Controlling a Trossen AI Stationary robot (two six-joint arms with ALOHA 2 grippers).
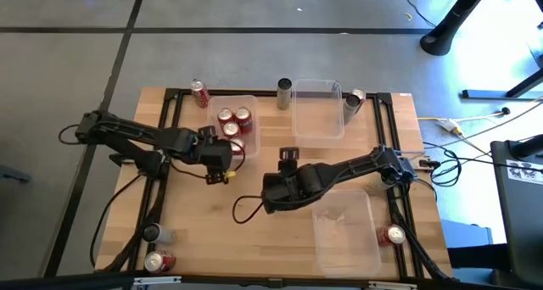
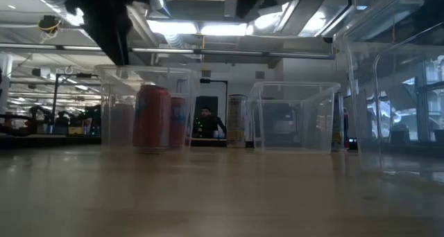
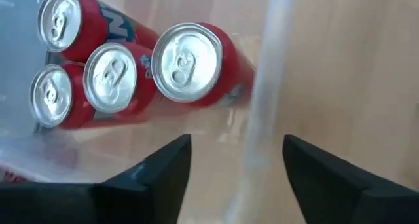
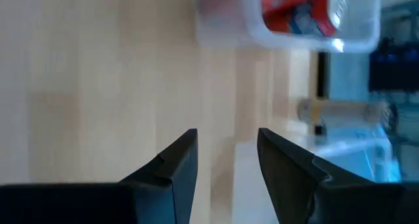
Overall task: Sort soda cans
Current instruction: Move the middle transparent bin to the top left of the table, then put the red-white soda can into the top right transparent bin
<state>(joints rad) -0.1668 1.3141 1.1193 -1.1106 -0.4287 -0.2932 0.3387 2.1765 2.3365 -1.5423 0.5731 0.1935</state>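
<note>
Left gripper (image 3: pixel 236 168), jaws parted and empty, hovers over the far-left bin (image 1: pixel 249 101) holding four red soda cans (image 3: pixel 186 63). Right gripper (image 4: pixel 226 162), jaws apart, empty, moves above mid-counter (image 1: pixel 212 231).

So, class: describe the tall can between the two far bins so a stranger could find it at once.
Start at the wooden table, far edge, where two clear bins sit side by side. In the gap between them stands one can. It is taller, slimmer and greyer than the red cans nearby.
</note>
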